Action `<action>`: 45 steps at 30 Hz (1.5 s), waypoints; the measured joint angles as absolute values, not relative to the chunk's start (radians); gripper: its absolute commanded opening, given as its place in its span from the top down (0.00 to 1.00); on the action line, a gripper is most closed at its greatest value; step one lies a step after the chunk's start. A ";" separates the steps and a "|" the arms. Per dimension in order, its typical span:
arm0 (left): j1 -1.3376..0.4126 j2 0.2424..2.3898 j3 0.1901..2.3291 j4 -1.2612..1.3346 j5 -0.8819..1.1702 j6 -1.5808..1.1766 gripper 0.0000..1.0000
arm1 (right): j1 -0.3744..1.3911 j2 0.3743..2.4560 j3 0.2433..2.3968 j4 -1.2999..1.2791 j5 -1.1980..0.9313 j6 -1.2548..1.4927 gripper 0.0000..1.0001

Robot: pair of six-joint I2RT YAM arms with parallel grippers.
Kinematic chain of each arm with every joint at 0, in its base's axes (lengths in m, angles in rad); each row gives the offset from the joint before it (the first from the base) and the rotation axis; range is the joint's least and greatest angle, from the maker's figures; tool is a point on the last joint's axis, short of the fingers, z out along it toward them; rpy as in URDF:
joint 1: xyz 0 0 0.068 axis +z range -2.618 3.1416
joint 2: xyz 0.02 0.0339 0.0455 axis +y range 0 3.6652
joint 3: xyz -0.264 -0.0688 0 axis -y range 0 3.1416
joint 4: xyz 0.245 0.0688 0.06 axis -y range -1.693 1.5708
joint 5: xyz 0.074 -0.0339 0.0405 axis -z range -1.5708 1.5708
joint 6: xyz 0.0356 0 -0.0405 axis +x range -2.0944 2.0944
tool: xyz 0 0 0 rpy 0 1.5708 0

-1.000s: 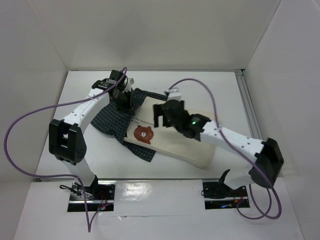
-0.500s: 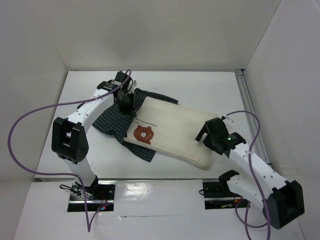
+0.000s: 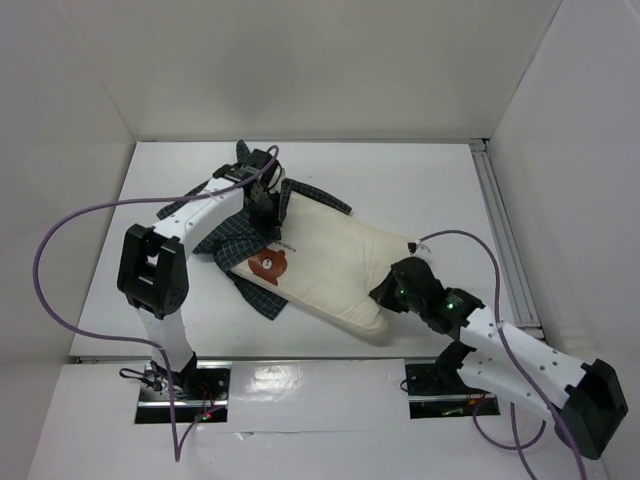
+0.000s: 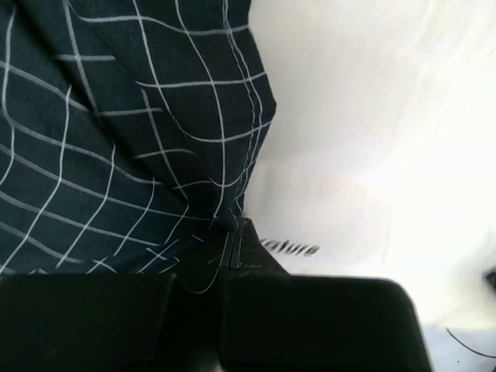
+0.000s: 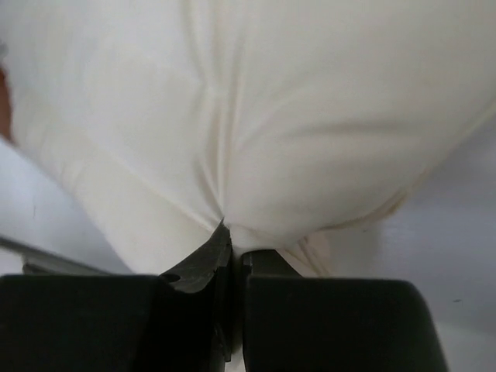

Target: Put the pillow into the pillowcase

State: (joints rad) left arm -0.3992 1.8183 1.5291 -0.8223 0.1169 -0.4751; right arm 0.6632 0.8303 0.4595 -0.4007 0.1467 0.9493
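The cream pillow (image 3: 335,262) lies slantwise in the middle of the table, with a brown bear print near its left end. That left end rests on the dark checked pillowcase (image 3: 232,232), which is spread under and beside it. My left gripper (image 3: 272,212) is shut on the pillowcase's edge (image 4: 232,194), right beside the pillow (image 4: 372,116). My right gripper (image 3: 388,295) is shut on the pillow's near right end, pinching a fold of its cream fabric (image 5: 232,155) between the fingers.
White walls enclose the table on the left, back and right. A metal rail (image 3: 500,230) runs along the right side. Purple cables loop off both arms. The arm bases (image 3: 300,385) stand at the near edge.
The right arm swung from over the pillow down to its near right end and shut on it. The pillow and pillowcase shifted left; the left gripper moved slightly right.
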 measured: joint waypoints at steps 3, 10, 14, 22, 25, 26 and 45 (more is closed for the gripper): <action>-0.431 1.866 1.586 -0.830 0.111 -0.477 1.00 | 0.797 0.724 0.454 -0.407 0.196 0.949 1.00; -0.534 1.930 1.657 -0.830 0.056 -0.482 0.79 | 0.875 0.745 0.415 -0.411 0.258 0.945 0.85; -0.528 1.929 1.665 -0.845 0.050 -0.499 0.19 | 0.887 0.876 0.466 -0.423 0.266 0.899 0.10; -0.418 1.791 1.694 -0.890 0.010 -0.504 0.05 | 0.899 1.024 0.748 -0.576 0.454 0.716 0.00; -0.300 1.643 1.632 -0.863 -0.008 -0.529 0.06 | 0.899 1.056 0.861 -0.586 0.505 0.645 0.00; -0.255 1.584 1.585 -0.838 -0.010 -0.535 0.06 | 0.899 1.074 0.897 -0.585 0.517 0.623 0.00; -0.060 1.123 0.556 -0.458 0.075 -0.895 0.13 | 1.025 1.510 1.176 -0.420 0.383 0.289 0.00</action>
